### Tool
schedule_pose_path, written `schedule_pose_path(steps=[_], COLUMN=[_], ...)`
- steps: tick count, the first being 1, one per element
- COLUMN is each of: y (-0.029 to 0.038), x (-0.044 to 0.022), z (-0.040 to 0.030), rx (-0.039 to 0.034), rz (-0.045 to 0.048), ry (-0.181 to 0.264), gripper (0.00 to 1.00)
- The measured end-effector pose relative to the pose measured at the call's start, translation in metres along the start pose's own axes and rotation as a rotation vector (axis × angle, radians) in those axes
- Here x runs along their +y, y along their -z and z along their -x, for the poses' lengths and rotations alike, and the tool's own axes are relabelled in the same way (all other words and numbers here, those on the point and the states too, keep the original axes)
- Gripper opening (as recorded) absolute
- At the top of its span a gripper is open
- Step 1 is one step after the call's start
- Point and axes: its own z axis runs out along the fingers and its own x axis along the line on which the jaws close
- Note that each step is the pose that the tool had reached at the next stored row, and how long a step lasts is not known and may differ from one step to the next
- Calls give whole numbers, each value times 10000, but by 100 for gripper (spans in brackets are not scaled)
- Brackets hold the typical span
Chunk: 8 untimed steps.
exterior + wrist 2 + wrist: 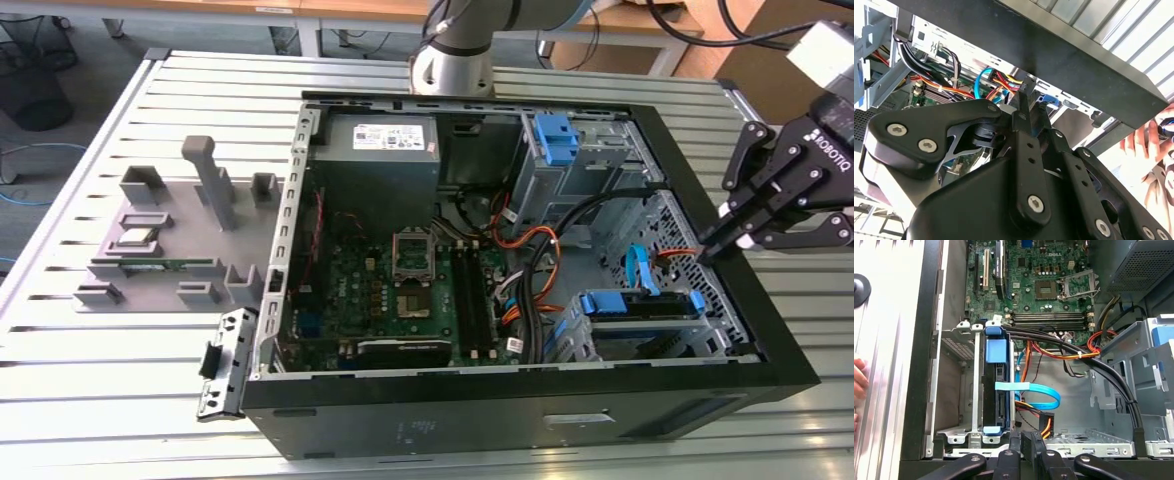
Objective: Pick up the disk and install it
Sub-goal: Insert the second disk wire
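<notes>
Gripper [721, 240] hangs over the case's edge — jaws slightly open, holding nothing; the disk [995, 390] sits seated in its bay just inboard, long axis running away from the jaws

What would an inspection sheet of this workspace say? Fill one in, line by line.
Surface: slatted metal table with an open computer case lying on it.
Job's things: the disk, blue-railed, sits edge-on in the drive cage inside the case.
Clutter: grey fixture holding small parts, on the exterior view's left.
Grippers: the gripper is slightly open and holds nothing, above the case wall beside the cage.
Cables: blue flat cable crosses the disk; a black bundle runs over the case floor.
Surroundings: a person's hand outside the case; mesh bin on the floor.
</notes>
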Motion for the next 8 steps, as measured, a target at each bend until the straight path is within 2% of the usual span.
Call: schedule_pose_path(steps=[8], y=[-3], x=[-13], z=[12], rx=[57], rz=[-9], ry=[222], gripper=[24])
